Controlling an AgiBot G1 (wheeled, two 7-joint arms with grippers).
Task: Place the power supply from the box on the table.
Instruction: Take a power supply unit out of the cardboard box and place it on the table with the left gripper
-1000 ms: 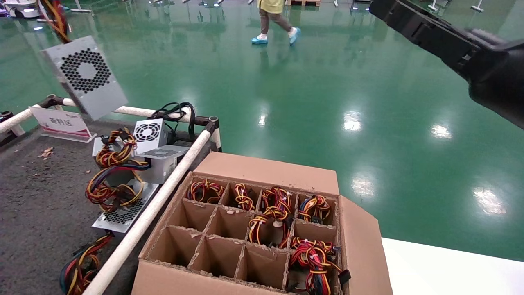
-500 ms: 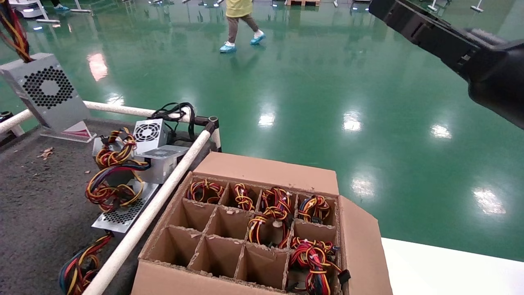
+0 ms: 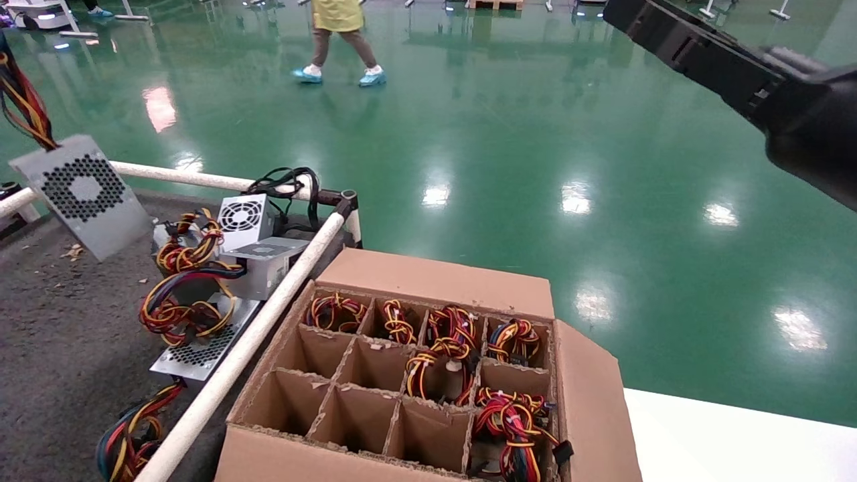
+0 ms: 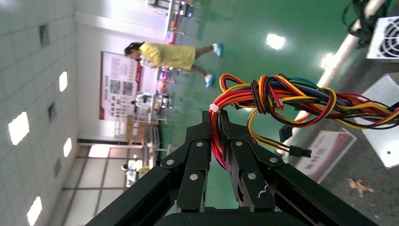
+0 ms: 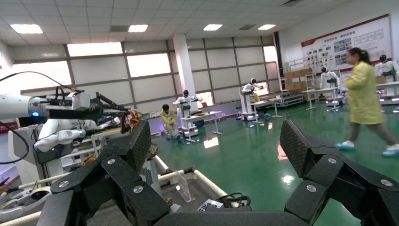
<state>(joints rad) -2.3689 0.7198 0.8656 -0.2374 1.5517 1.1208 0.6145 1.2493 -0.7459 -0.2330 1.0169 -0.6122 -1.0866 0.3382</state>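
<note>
The power supply [image 3: 84, 194], a grey metal unit with a honeycomb vent, hangs tilted above the far left of the dark table [image 3: 60, 348]. It dangles from its red-yellow-black wire bundle [image 3: 23, 100], which runs up out of the head view. In the left wrist view my left gripper [image 4: 215, 123] is shut on that wire bundle [image 4: 282, 99], with the grey body [image 4: 383, 127] to the right of it. The brown box [image 3: 589, 402] with its divider grid stands to the right of the table. My right gripper [image 5: 216, 146] is open and empty, held high on the right arm [image 3: 736, 73].
Other power supplies [image 3: 201, 348] and a fan-grille unit [image 3: 244, 214] lie by the white rail [image 3: 248, 341]. Several box cells hold wire bundles [image 3: 455, 341]. A white tabletop [image 3: 736, 442] is at lower right. A person [image 3: 338, 40] walks on the green floor.
The hanging power supply swung left across the table's far rail and then dropped lower. The person in the background walked left. The right arm has not moved.
</note>
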